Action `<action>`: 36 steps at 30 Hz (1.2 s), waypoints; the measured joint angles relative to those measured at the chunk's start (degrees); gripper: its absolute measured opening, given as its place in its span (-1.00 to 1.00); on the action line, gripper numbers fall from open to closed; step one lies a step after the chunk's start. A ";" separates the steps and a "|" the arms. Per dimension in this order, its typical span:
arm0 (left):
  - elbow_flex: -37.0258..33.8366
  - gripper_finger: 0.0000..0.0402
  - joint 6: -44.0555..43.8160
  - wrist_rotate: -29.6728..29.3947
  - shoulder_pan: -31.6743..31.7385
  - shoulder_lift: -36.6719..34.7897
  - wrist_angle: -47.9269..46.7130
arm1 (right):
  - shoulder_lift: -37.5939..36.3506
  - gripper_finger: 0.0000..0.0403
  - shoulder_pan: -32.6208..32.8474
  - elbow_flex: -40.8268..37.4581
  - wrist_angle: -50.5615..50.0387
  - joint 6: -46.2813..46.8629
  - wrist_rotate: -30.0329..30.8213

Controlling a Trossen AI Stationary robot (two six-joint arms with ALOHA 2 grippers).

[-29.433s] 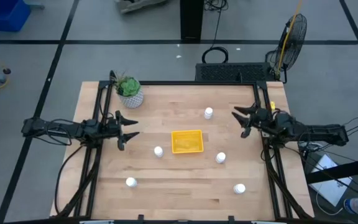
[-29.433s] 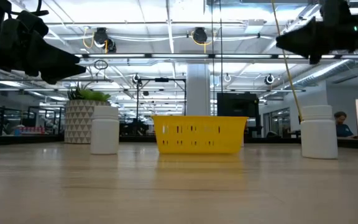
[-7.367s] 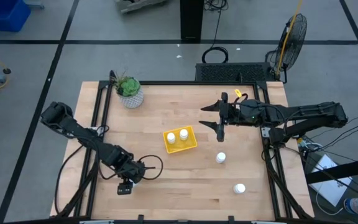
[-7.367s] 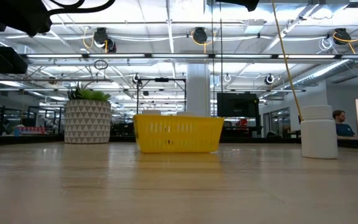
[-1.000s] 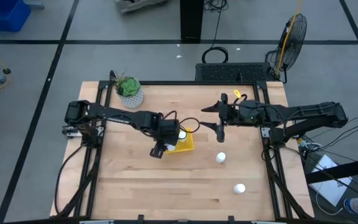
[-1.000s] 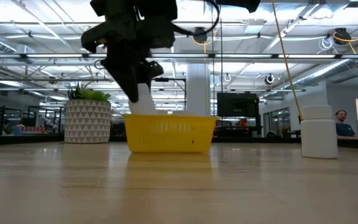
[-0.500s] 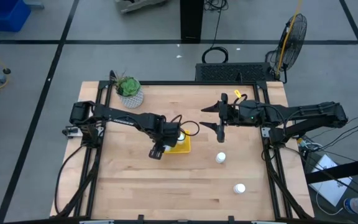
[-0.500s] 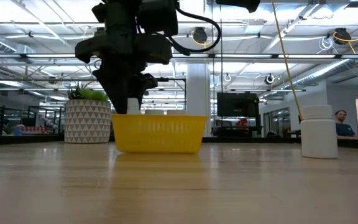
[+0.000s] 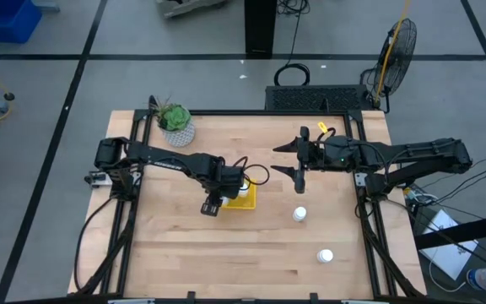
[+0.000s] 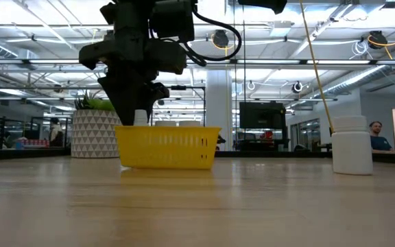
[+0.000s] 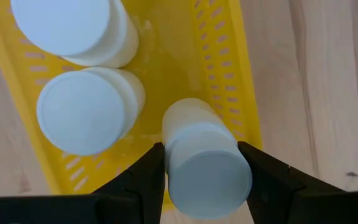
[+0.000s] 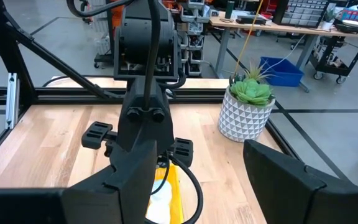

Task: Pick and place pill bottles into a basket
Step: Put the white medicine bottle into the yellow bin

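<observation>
A small white bottle [image 11: 207, 163] with a round cap stands tilted in the yellow basket [image 11: 235, 81], next to two other bottles [image 11: 82, 109]. The left gripper [image 11: 202, 165] squeezes it between both fingers. The right gripper [image 9: 298, 160] waits open beside the basket, holding nothing.

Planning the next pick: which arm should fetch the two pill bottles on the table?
Right. The right gripper hangs open high above the table; the left gripper is busy, shut on a pill bottle in the yellow basket.
</observation>
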 joint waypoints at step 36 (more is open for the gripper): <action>0.00 -0.04 -2.95 3.50 -3.25 -0.02 -3.66 | 0.00 0.16 0.01 0.00 -0.04 0.23 0.00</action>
